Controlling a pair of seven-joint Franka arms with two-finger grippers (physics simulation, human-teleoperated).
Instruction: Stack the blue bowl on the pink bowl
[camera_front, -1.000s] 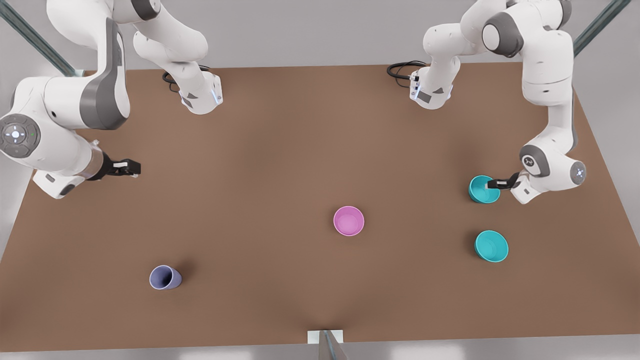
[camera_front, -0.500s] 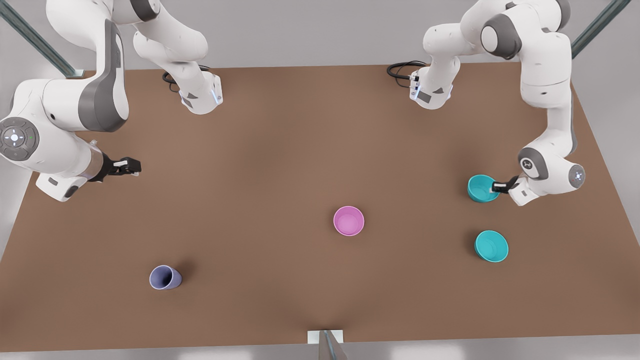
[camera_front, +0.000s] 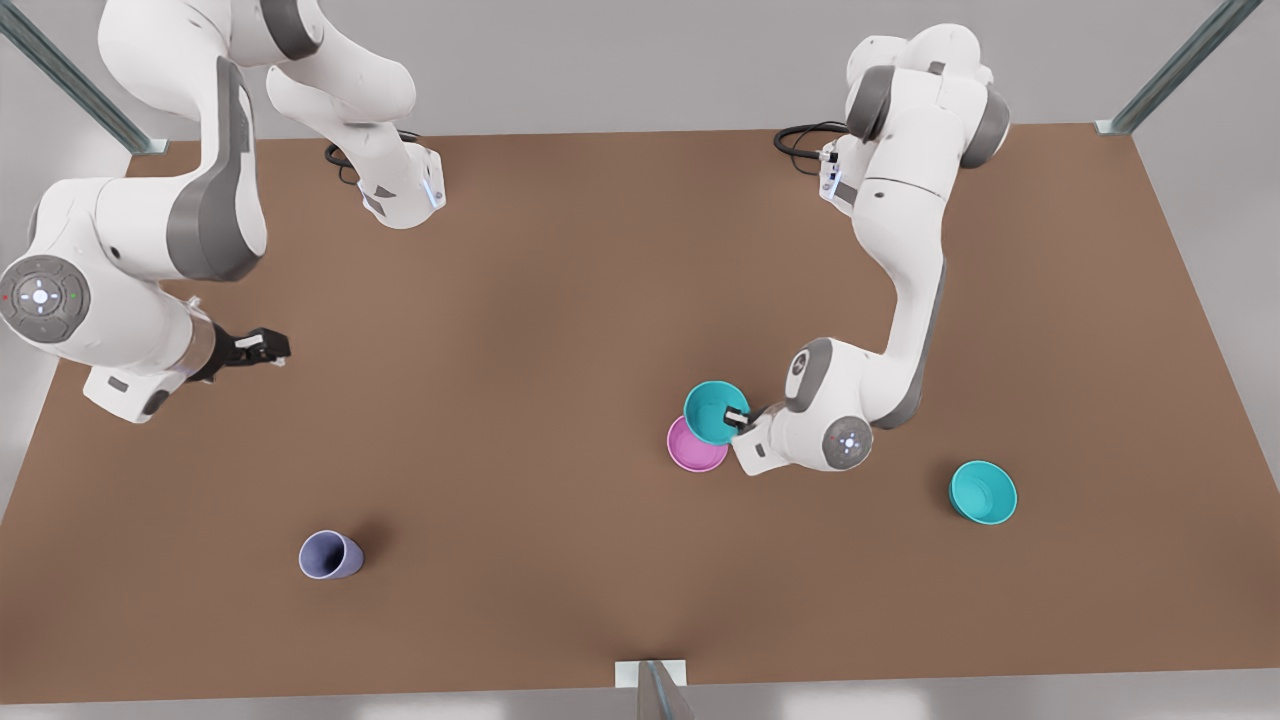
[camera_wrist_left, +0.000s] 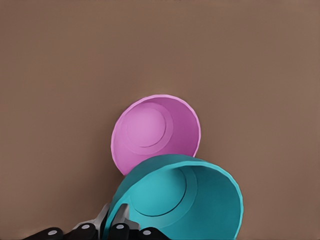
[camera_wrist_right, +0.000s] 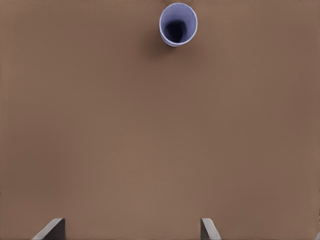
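Grey walls, metal struts at the corners; plain brown surface (camera_front: 560, 300), matte. Left gripper (camera_front: 738, 418) is clamped on the rim of the blue bowl (camera_front: 714, 410), held above and overlapping the pink bowl (camera_front: 692, 450), off-centre. Bowl looks light, rigid and smooth-walled; a rim pinch is the only hold, and slip is possible. Right gripper (camera_front: 268, 348) waits at the front view's left, fingers spread, nothing between them. A second teal bowl (camera_front: 982, 491) and cup (camera_front: 329, 555) sit well apart.
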